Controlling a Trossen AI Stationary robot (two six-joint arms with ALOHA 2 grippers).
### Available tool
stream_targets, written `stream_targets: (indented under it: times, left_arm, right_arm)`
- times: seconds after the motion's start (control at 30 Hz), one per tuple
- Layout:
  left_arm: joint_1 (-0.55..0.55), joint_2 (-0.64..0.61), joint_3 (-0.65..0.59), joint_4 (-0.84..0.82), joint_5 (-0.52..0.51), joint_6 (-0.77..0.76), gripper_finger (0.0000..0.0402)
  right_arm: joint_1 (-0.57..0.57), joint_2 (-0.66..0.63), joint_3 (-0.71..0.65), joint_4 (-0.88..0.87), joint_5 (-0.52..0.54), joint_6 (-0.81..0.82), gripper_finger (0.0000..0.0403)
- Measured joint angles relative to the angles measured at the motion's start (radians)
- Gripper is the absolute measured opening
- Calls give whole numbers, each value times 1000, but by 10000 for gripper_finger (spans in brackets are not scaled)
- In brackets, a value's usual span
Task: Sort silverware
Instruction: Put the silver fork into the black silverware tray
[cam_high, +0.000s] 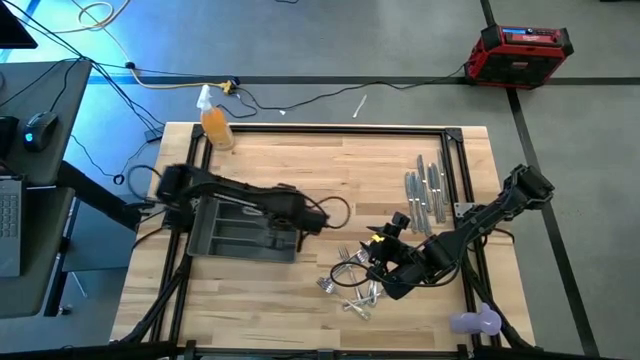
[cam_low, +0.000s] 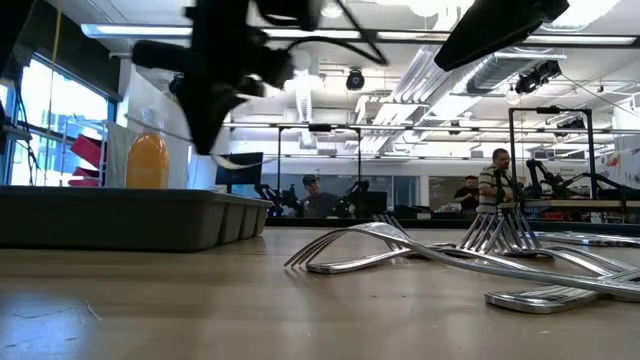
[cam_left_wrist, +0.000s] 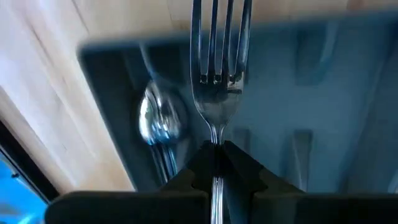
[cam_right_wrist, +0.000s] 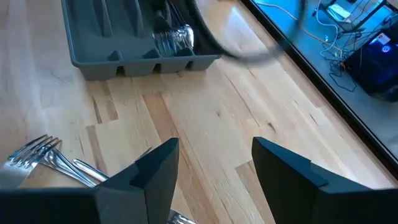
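I'm holding a shiny four-tined fork (cam_left_wrist: 216, 93) clamped in the left gripper (cam_left_wrist: 216, 163) over the grey tray (cam_left_wrist: 323, 93); right gripper (cam_right_wrist: 214, 165) hovering, fingers apart

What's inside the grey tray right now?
A spoon lies in one compartment of the grey tray. The left end effector and its fork cover part of the tray.

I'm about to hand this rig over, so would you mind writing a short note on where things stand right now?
Left gripper: shut on a fork, held over the tray.
Right gripper: open, empty, well above the loose pile near the table's front.
Done: a spoon already lies in the tray; a row of knives lies on the table's right side.
Left: drop the held fork into a compartment, then sort the pile's remaining forks and other pieces.
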Motion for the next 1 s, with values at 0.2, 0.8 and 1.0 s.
stream_targets:
  times: [0.2, 0.8, 1.0]
  left_arm:
    - [54, -234, -298, 199, 106, 17, 0]
    - [238, -377, -740, 610, 236, 106, 7]
    - [239, -378, -721, 540, 233, 106, 59]
  right_arm:
    - [-1, 0, 0, 1, 2, -1, 192]
    - [-40, 0, 0, 24, -15, -3, 192]
    - [-46, 0, 0, 30, -27, -3, 192]
